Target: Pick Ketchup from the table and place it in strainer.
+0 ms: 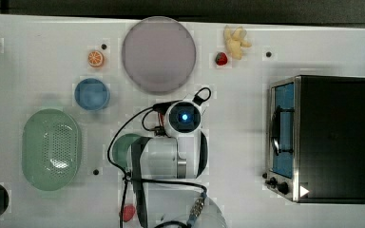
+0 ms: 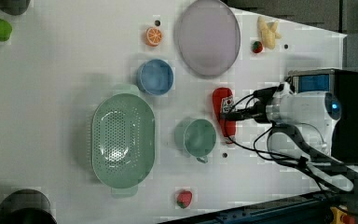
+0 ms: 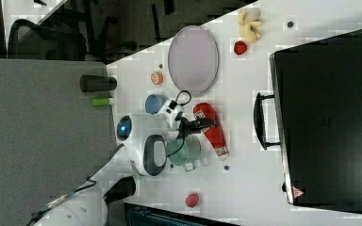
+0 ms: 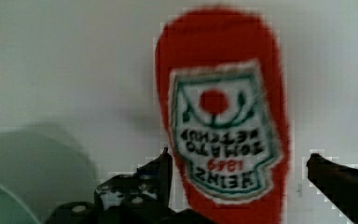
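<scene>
- Ketchup [image 2: 224, 115] lying flat on the white table [image 2: 51, 116], just beside the pale green mug [image 2: 196, 136], between mug and black oven [image 2: 349, 112] in the left view.
- Gripper [image 4: 237, 172] spread wide, one finger [image 4: 161, 172] on each side of the bottle's label, nothing held.
- Strainer [image 2: 121, 140] well apart, past the mug, holding nothing; blue bowl [image 2: 154, 77] and grey plate [image 2: 208, 37] near.
- In the top view, ketchup hidden under the arm; mug [image 1: 121, 147] half covered.
- Bottle's lower end cut off in the wrist view; cap end plain in the right view.
- Strawberry [image 2: 257, 46] beside a pale yellow lump [image 2: 269, 32], hard to identify.
</scene>
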Tool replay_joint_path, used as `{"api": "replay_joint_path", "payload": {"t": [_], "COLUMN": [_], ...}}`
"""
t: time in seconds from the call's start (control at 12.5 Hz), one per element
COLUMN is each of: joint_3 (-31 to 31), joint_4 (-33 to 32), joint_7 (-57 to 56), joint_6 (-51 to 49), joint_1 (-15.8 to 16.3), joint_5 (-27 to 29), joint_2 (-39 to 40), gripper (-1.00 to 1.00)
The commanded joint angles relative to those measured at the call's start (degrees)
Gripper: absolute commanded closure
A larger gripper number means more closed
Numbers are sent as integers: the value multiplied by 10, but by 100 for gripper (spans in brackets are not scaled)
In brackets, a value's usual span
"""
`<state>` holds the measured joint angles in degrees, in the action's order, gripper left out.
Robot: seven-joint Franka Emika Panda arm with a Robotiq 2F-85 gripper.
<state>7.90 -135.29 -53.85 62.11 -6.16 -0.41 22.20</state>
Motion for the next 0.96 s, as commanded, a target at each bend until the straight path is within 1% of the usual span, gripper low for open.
{"api": "replay_joint_path", "payload": {"t": [0.08,0.16,0.24,0.4,0.48,0.72,0.8,0.96], "joint_3": [6,5,5,4,4,4,4,5], "joint_4": [-3,-3,-3,-3,-3,2,5,17], "joint_7": [-19,-19,-19,-19,-19,-15,-9,4], "joint_6": [34,46,50,53,53,35,7,-82], "joint_1": [-4,-4,-4,-4,-4,-5,-5,-5], "joint_5": [2,1,1,0,0,0,0,1], "joint_2": [1,9,13,14,11,-15,-37,-94], "gripper": [-100,-100,-92,-43,-23,-23,-23,-23]}}
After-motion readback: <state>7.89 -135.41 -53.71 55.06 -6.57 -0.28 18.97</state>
